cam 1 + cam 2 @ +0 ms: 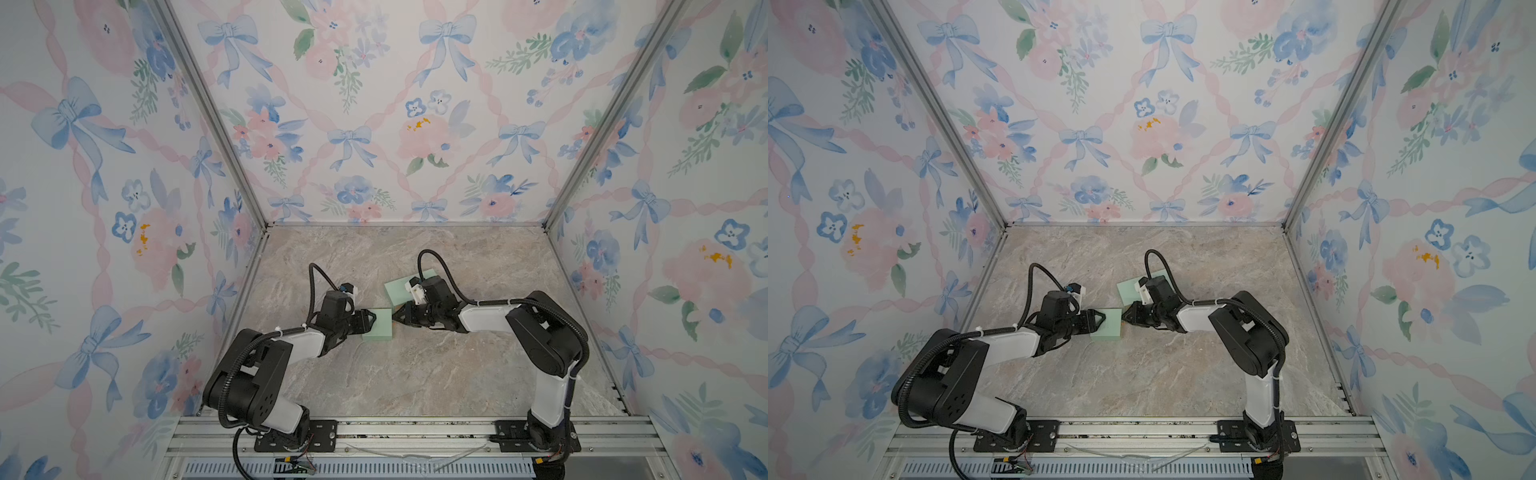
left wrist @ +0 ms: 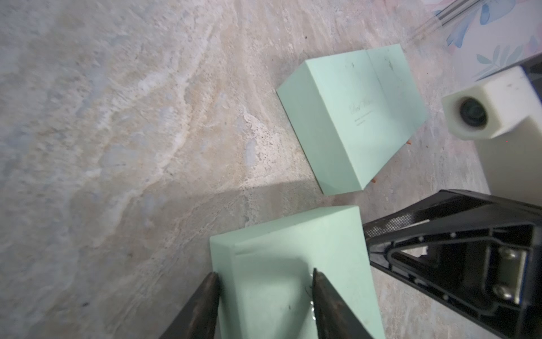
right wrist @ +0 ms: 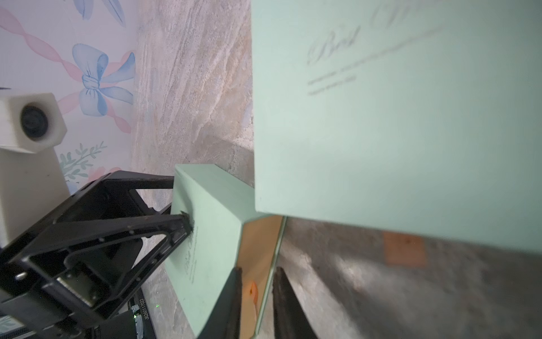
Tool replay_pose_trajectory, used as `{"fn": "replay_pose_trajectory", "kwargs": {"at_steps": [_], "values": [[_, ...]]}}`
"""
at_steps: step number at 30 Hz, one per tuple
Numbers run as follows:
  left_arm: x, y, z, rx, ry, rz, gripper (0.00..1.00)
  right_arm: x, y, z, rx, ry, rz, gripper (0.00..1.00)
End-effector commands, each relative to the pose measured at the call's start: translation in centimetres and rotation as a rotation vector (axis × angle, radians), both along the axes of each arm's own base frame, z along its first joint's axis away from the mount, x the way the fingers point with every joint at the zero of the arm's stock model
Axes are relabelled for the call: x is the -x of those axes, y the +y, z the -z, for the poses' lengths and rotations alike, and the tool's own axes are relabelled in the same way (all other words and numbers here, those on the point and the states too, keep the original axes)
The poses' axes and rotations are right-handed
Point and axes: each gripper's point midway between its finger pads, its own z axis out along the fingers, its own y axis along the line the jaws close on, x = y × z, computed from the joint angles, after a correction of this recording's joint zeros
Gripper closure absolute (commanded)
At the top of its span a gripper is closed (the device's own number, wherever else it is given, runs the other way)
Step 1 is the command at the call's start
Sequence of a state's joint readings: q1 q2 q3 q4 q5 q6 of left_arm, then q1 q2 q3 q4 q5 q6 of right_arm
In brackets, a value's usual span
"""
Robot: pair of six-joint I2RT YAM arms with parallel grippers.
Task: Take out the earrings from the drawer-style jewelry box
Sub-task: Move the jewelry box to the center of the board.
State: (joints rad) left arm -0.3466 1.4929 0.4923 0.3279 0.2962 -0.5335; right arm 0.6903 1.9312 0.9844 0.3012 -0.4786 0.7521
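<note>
Progress early: left gripper (image 2: 264, 278) clamping box sleeve (image 1: 379, 328); right gripper (image 3: 256, 281) pinching drawer front (image 3: 268, 264) at three o'clock; earrings unseen.

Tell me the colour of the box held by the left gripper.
Pale mint green box, clearest in the left wrist view.

Mint-green jewelry box (image 1: 379, 328) lying flat; drawer (image 3: 259, 243) still shut, tan front.
</note>
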Motion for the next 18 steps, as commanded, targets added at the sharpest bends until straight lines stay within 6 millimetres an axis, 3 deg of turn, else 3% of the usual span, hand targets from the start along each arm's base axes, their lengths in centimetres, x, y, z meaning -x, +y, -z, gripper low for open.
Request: {"fn": "replay_pose_trajectory", "kwargs": {"at_steps": [1,18], "values": [[1.7,-0.7,0.9,0.017,0.05,0.038,0.48,1.9,1.3,-0.4,-0.017,0.005,-0.061,0.78],[3.9,-0.4,1.0,0.031,0.076,0.033,0.48,5.9,1.9,-0.9,0.014,-0.005,-0.129,0.78]]}}
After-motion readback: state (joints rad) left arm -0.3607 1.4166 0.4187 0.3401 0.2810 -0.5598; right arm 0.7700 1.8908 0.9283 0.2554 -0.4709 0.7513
